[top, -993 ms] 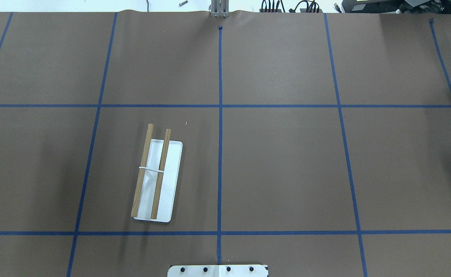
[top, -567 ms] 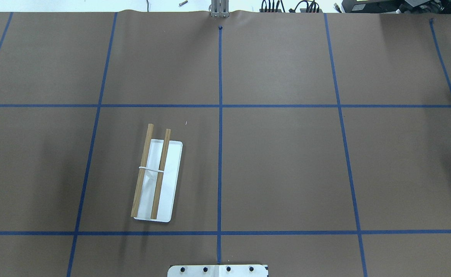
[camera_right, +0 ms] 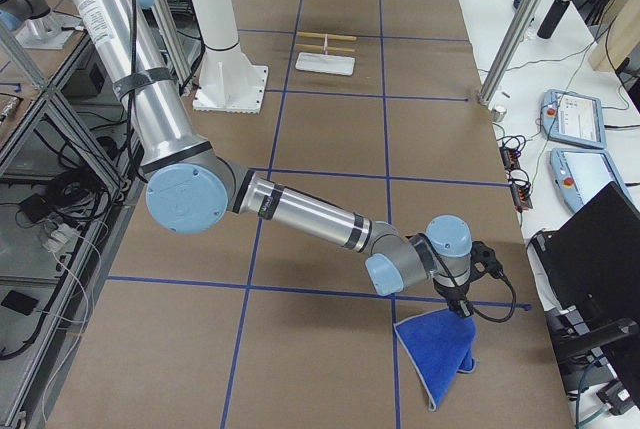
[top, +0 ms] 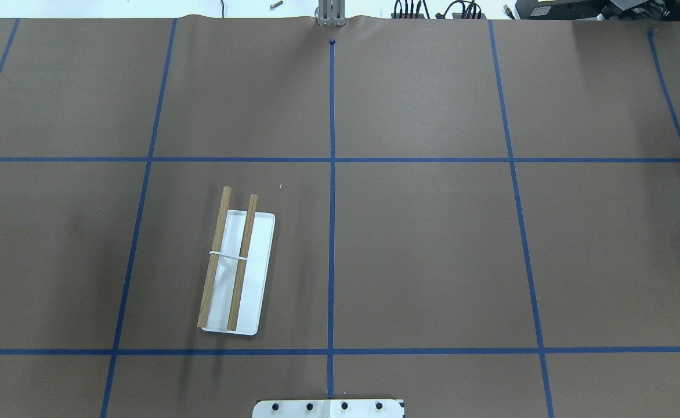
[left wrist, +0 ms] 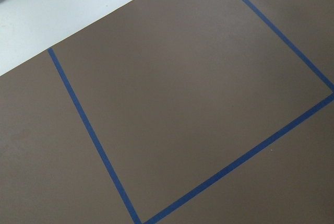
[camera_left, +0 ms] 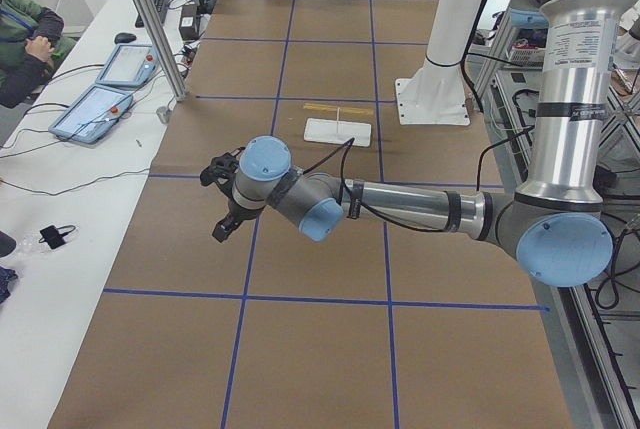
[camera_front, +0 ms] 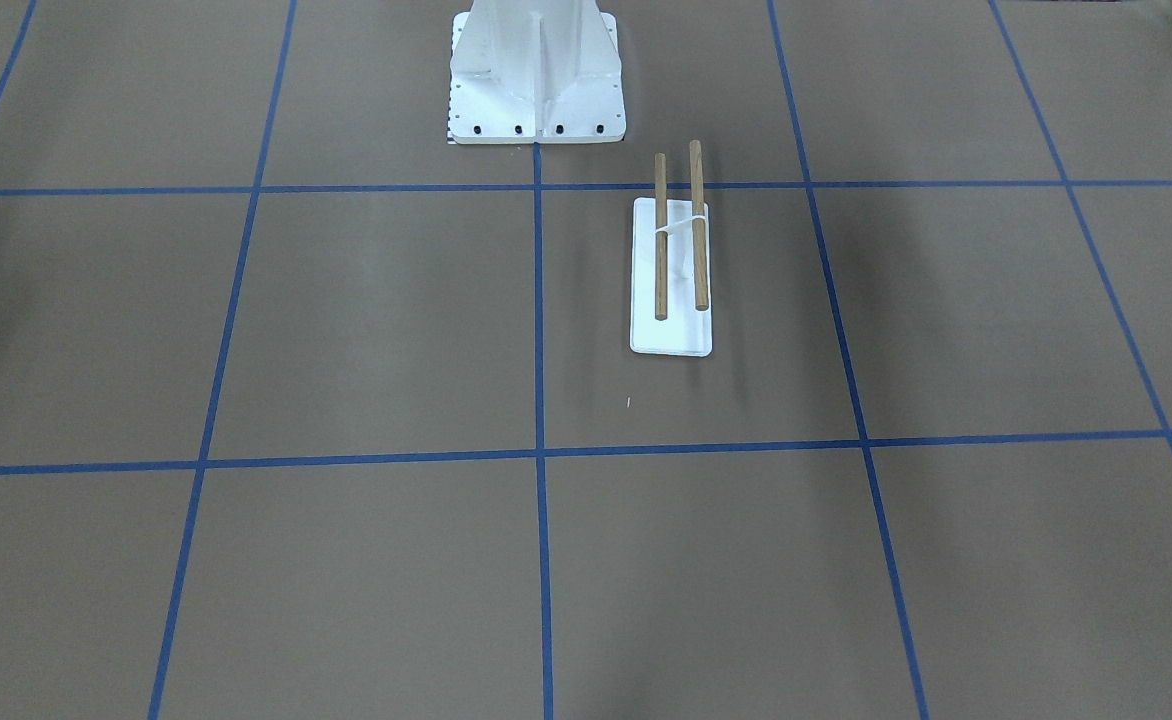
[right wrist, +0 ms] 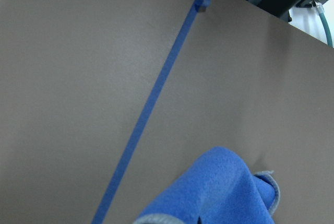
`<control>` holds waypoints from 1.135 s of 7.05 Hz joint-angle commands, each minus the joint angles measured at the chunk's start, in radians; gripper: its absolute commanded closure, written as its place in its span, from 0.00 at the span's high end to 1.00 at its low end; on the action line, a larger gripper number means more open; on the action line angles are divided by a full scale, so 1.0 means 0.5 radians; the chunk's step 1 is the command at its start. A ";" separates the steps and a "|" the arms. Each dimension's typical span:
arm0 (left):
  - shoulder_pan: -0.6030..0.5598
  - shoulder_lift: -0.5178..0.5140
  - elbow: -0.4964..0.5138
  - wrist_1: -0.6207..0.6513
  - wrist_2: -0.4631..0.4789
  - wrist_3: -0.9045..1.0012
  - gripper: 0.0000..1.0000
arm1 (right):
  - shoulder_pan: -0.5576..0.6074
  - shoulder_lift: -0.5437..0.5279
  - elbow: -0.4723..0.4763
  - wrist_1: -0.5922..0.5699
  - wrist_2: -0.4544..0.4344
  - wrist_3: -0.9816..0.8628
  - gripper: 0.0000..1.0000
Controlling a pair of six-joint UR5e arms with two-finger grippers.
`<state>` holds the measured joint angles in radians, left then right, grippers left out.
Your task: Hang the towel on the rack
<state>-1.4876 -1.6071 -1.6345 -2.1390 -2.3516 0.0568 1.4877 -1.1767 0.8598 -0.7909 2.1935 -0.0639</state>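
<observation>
At the right end of the table [top: 433, 261], our right end effector [camera_right: 466, 311] meets the tented towel [camera_right: 437, 354], its grip impossible to tell, in what we judge the pick-up step; next, a long carry left to drape it over the rack [top: 235, 273].

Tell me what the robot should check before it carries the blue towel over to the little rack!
1. The rack stands on its base: ok.
2. Both dowels are bare: ok.
3. The right gripper has a firm hold of the towel: cannot tell. The towel hangs right below it, but the fingers are hidden.
4. The towel is fully off the table: cannot tell. Its bottom edge may be touching.
5. The towel is spread out for hanging: not ok, it is bunched into a cone.
6. The left gripper is away from the rack: ok, it hovers well apart from it.
</observation>
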 commanded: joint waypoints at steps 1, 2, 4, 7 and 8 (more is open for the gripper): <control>-0.001 -0.056 -0.038 -0.002 -0.003 -0.006 0.98 | 0.022 -0.058 0.328 0.005 0.178 0.005 0.00; 0.008 -0.114 -0.060 0.001 -0.012 -0.009 0.98 | 0.007 -0.088 0.494 0.005 0.251 0.014 0.00; 0.112 -0.249 -0.114 -0.005 -0.022 -0.381 0.98 | -0.051 -0.101 0.740 0.008 0.386 0.355 0.00; 0.562 -0.460 -0.204 -0.423 0.000 -1.707 0.98 | -0.373 -0.132 1.258 0.005 0.259 1.202 0.00; 0.691 -0.565 -0.201 -0.562 0.009 -2.192 0.98 | -0.513 -0.119 1.393 0.002 0.106 1.390 0.00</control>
<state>-1.2228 -1.8287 -1.7341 -2.3274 -2.3532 -0.7417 1.3108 -1.2400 1.4634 -0.7887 2.3189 0.4886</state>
